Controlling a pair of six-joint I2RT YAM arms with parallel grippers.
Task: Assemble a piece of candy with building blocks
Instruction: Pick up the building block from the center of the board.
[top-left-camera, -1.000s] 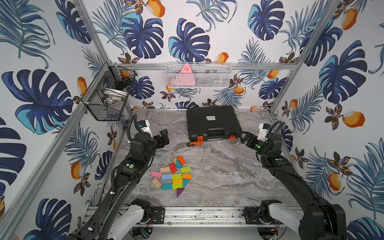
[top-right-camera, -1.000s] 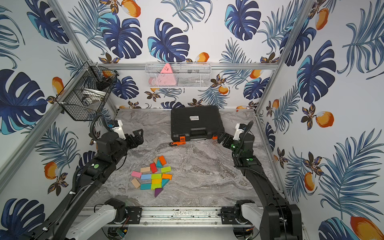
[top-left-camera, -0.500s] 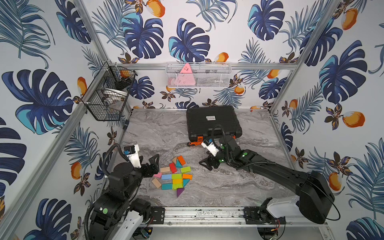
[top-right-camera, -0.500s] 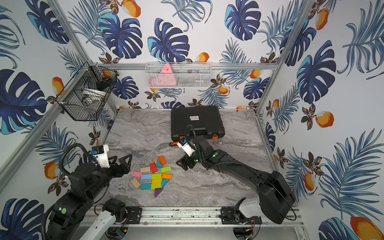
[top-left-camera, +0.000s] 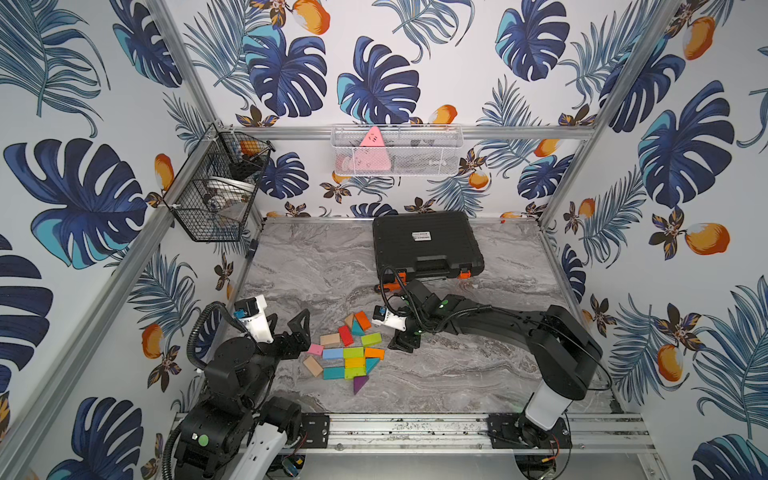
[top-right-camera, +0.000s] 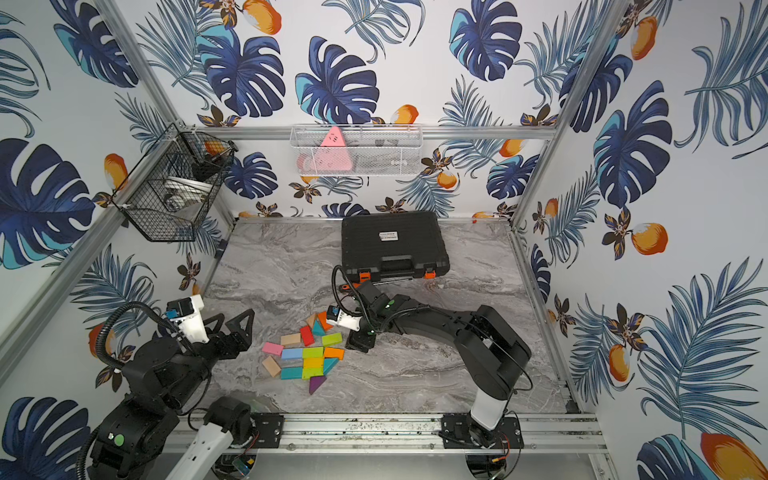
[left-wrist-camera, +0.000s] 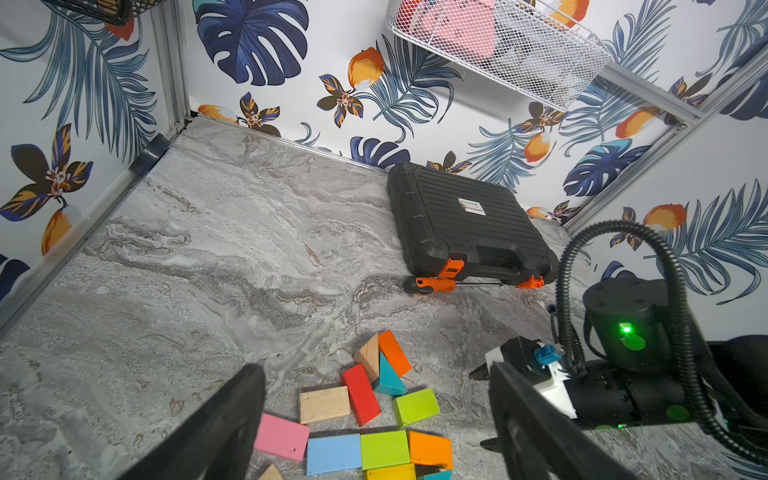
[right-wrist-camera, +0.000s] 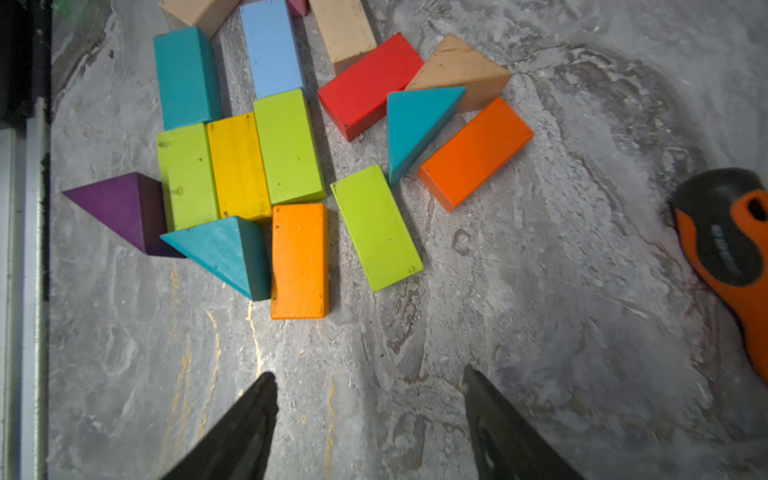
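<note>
Hovering low just beside the building blocks (top-left-camera: 351, 351), the right gripper (right-wrist-camera: 368, 374) has jaws spread and empty, tips near an orange block (right-wrist-camera: 300, 261). Blocks lie clustered flat on the marble tabletop (top-left-camera: 457, 374) between the two grippers; left gripper (top-right-camera: 230, 321) on their other side, jaws wide apart, holding nothing. An orange-handled screwdriver (right-wrist-camera: 723, 232) lies just beside the black tool case (top-left-camera: 424, 245).

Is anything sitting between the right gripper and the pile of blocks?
Nothing visible. In the right wrist view, only bare table lies between the open right gripper and the nearest building blocks; the screwdriver lies aside, clear of that path.
</note>
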